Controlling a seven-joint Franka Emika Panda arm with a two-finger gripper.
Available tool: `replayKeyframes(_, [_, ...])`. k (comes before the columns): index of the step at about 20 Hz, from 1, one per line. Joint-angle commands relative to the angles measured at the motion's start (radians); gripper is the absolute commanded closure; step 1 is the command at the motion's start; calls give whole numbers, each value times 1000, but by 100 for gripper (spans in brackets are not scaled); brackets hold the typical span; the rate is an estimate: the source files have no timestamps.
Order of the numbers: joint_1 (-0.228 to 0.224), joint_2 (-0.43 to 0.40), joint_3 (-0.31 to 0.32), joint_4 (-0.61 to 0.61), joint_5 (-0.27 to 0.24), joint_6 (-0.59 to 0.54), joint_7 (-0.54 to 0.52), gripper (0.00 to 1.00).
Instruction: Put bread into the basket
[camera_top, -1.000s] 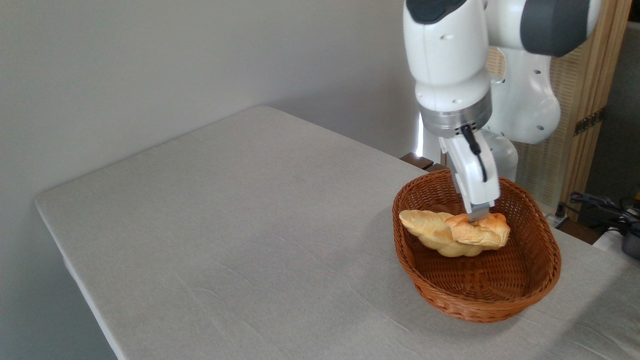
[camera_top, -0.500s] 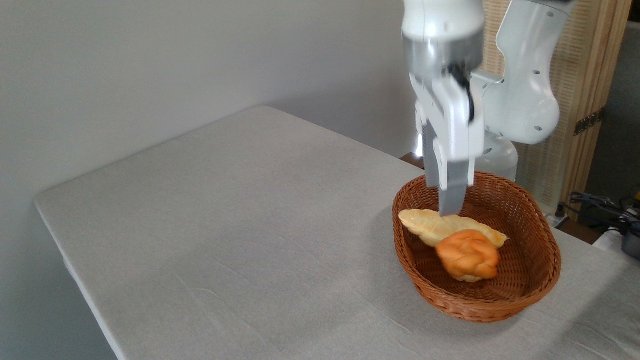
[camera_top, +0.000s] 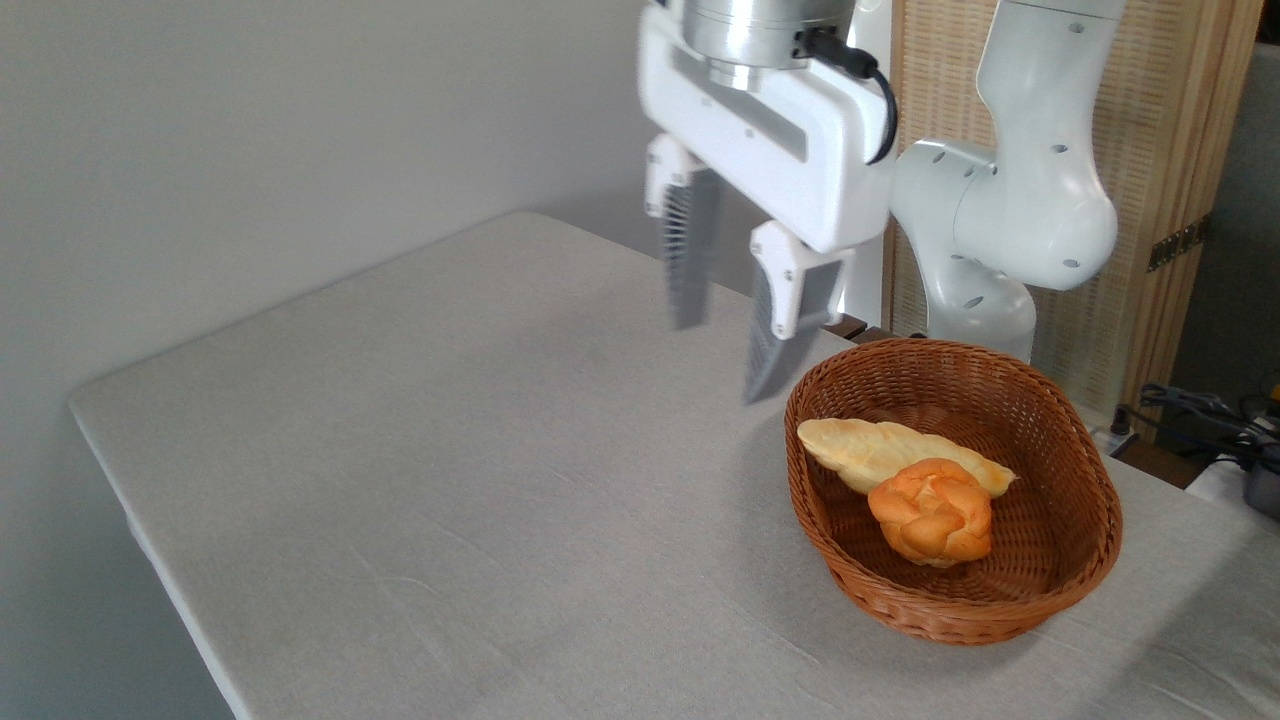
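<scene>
Gripper (camera_top: 722, 325) hangs empty with jaws spread, left of the basket (camera_top: 1085, 575), where the bread (camera_top: 932, 511) lies against a braided loaf (camera_top: 866, 452), so placing looks finished and only retreat remains.

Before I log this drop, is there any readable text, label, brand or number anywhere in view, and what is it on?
None readable.
The claw and white arm housing show no print or logo.
The basket, the round bun and the long braided loaf inside it carry no label.
The table cloth and the wooden panel behind are plain.
</scene>
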Motion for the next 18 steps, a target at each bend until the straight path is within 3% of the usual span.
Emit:
replayKeyframes(1, [-2, 113, -50, 132, -80, -9, -281, 0])
replayKeyframes(3, [22, 135, -136, 143, -66, -9, -331, 0])
replayKeyframes(6, [134, 152, -337, 144, -6, -9, -388, 0])
replayKeyframes(8, [168, 166, -417, 160, 41, -9, -408, 0])
replayKeyframes(10, [171, 195, -442, 181, 48, -20, -426, 0])
replayKeyframes(18, [173, 210, -425, 206, 49, -25, -424, 0])
